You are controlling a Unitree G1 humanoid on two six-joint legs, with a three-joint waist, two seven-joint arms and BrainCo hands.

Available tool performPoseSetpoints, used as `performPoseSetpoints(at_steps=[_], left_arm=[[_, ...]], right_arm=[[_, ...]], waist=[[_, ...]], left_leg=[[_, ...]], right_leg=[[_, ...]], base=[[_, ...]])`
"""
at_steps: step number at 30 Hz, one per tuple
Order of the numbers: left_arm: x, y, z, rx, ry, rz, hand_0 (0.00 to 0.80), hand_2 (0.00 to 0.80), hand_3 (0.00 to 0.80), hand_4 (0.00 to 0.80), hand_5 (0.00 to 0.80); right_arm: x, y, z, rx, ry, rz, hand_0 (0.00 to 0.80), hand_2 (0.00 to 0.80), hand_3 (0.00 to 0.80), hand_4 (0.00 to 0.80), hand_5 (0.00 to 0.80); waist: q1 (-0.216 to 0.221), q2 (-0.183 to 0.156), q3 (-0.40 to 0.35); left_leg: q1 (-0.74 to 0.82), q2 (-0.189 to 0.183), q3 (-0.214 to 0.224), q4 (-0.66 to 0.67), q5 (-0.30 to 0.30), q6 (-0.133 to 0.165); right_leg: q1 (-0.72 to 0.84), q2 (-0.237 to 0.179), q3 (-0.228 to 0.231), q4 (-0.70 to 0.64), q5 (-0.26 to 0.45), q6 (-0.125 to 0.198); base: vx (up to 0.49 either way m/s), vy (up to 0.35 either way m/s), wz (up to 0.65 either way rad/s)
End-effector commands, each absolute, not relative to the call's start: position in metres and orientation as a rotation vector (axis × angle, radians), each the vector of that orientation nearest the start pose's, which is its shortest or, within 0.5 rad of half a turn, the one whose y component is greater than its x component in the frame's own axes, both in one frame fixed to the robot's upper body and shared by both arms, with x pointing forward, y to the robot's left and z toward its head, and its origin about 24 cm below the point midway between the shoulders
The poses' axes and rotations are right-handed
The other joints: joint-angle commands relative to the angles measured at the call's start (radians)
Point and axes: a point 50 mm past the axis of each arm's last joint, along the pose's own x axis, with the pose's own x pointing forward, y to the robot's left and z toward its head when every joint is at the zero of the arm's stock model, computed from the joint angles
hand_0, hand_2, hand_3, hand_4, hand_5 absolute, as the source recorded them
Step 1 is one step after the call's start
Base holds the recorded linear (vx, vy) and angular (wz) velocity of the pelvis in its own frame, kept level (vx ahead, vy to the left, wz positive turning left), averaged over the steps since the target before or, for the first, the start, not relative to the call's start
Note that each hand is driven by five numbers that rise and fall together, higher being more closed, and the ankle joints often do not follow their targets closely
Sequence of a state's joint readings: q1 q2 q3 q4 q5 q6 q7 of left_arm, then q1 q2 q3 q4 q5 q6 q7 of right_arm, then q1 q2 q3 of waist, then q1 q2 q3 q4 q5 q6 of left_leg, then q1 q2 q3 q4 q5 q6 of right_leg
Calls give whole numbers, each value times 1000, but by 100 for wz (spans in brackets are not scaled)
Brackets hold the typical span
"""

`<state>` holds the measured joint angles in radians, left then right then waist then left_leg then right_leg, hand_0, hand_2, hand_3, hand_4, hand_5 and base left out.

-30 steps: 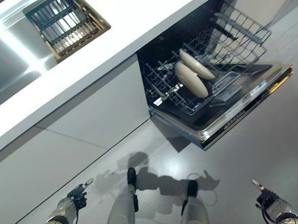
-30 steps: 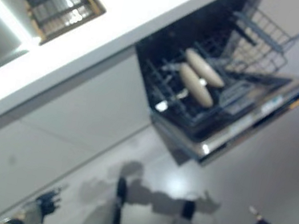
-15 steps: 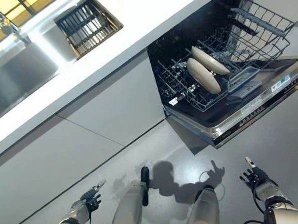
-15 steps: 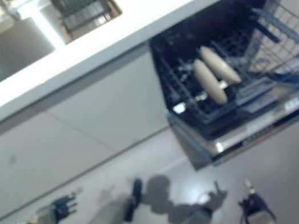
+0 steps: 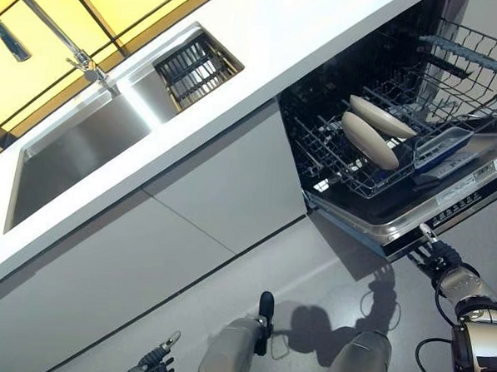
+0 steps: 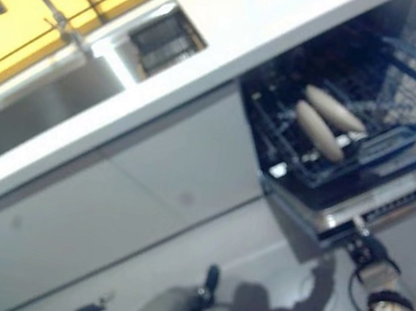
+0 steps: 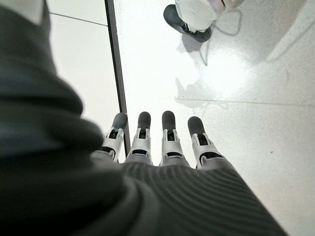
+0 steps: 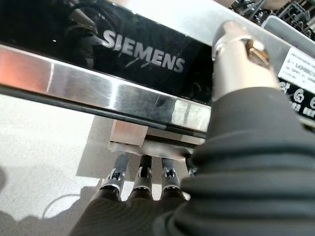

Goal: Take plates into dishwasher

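The right hand (image 5: 441, 260), fingers straight, reaches under the lowered dishwasher door (image 5: 448, 201) edge (thumb above it). Beyond it, two plates (image 5: 370, 141) stand in the lower rack (image 5: 337, 157). The left hand (image 7: 162, 142) hangs spread, empty.

We count two plates (image 5: 370, 141) (image 5: 382, 116) standing side by side in one lower rack (image 5: 333, 161) of one open dishwasher (image 5: 448, 196), above and just beyond the right hand (image 5: 437, 257); one blue-grey tray (image 5: 441, 147) lies beside them, and the same rack's wire side stands farther back. Farther off toward the left hand's (image 5: 157, 365) side we see one sink (image 5: 75, 152), one tap (image 5: 41, 17) and one slatted drain basket (image 5: 196, 67).
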<state>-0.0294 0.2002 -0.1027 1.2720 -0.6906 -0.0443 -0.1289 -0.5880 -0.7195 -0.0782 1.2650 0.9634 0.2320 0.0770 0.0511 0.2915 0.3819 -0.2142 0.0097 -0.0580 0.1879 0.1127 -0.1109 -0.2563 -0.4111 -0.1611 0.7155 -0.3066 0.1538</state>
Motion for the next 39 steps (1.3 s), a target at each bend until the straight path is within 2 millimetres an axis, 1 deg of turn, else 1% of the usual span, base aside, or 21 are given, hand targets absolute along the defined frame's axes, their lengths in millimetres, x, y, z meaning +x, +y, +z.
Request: performPoseSetpoints(at_steps=[1,3,4,9,10,11,14,15,17,18,20,21,23,24,27,31,35,39], left_arm=[[113,235,-155,-374,1042,366,0,0,0,0,0],[111,236,-155,-369,1050,371,0,0,0,0,0],[108,239,-155,-360,1058,377,0,0,0,0,0],[101,245,-155,-338,1078,391,0,0,0,0,0],[100,245,-155,-338,1078,392,0,0,0,0,0],[98,247,-155,-328,1087,390,0,0,0,0,0],[91,252,-155,-306,1110,393,0,0,0,0,0],[90,253,-155,-302,1113,394,0,0,0,0,0],[86,258,-155,-278,1127,396,0,0,0,0,0],[85,258,-155,-275,1128,395,0,0,0,0,0],[82,263,-154,-248,1133,394,0,0,0,0,0],[82,263,-154,-247,1134,394,0,0,0,0,0],[79,268,-153,-220,1140,390,0,0,0,0,0],[79,268,-153,-218,1140,390,0,0,0,0,0],[74,274,-153,-187,1148,394,0,0,0,0,0],[71,277,-152,-166,1155,392,0,0,0,0,0],[72,280,-151,-157,1150,393,0,0,0,0,0],[78,285,-149,-149,1137,412,0,0,0,0,0]], right_arm=[[356,-343,124,633,129,-309,0,0,0,0,0],[361,-337,132,626,114,-277,0,0,0,0,0],[366,-333,138,616,101,-257,0,0,0,0,0],[380,-313,160,595,44,-145,0,0,0,0,0],[379,-313,159,595,45,-145,0,0,0,0,0],[383,-308,166,594,22,-114,0,0,0,0,0],[388,-298,178,595,-27,-54,0,0,0,0,0],[388,-297,181,597,-38,-43,0,0,0,0,0],[391,-290,189,610,-87,7,0,0,0,0,0],[391,-289,190,609,-97,16,0,0,0,0,0],[392,-285,196,614,-133,40,0,0,0,0,0],[392,-285,196,615,-132,40,0,0,0,0,0],[391,-284,193,616,-146,49,0,0,0,0,0],[391,-284,193,617,-147,48,0,0,0,0,0],[387,-290,181,614,-112,24,0,0,0,0,0],[382,-298,164,591,-55,-8,0,0,0,0,0],[376,-305,148,484,35,-25,0,0,0,0,0],[366,-313,119,251,205,-58,0,0,0,0,0]], waist=[[82,-39,-13],[92,-39,-16],[107,-44,-20],[142,-61,-35],[141,-62,-34],[152,-69,-42],[169,-86,-55],[171,-83,-56],[184,-103,-69],[185,-104,-72],[197,-123,-85],[197,-123,-85],[209,-147,-102],[209,-148,-103],[212,-179,-128],[206,-203,-150],[197,-221,-164],[181,-237,-176]], left_leg=[[-3,-42,39,162,-119,42],[-1,-45,36,167,-121,42],[2,-47,34,173,-126,42],[26,-47,14,163,-119,45],[28,-48,13,164,-122,44],[33,-47,8,157,-118,45],[48,-43,-2,143,-115,45],[44,-39,0,137,-95,51],[56,-31,-6,125,-91,50],[58,-29,-8,121,-88,50],[68,-26,-19,108,-88,51],[69,-25,-20,108,-88,51],[85,-20,-30,87,-87,55],[86,-19,-30,84,-86,55],[113,0,-30,42,-79,54],[135,21,-28,-3,-65,54],[139,37,-22,-32,-51,51],[149,54,-20,-92,-26,51]], right_leg=[[72,5,-37,-2,25,-126],[86,-2,-47,-1,23,-124],[102,-8,-56,0,19,-121],[165,-15,-91,-30,30,-109],[168,-16,-92,-29,28,-108],[185,-15,-102,-45,33,-106],[229,-13,-127,-82,45,-98],[230,-13,-141,-92,67,-102],[263,-6,-161,-128,81,-94],[269,-3,-165,-137,87,-94],[293,3,-178,-171,100,-85],[295,4,-179,-173,101,-85],[322,15,-187,-219,121,-77],[325,16,-189,-224,123,-76],[358,38,-198,-291,146,-66],[371,60,-192,-344,169,-59],[372,79,-185,-386,186,-55],[360,102,-165,-445,219,-50]], base=[[129,-36,24],[60,-3,17],[80,-8,14],[101,-3,17],[95,6,13],[89,-2,16],[88,0,16],[37,12,10],[71,-14,10],[87,-46,19],[67,-55,17],[73,-72,14],[75,-79,13],[68,-78,6],[75,-94,14],[54,-87,4],[6,-64,1],[-35,-72,6]])
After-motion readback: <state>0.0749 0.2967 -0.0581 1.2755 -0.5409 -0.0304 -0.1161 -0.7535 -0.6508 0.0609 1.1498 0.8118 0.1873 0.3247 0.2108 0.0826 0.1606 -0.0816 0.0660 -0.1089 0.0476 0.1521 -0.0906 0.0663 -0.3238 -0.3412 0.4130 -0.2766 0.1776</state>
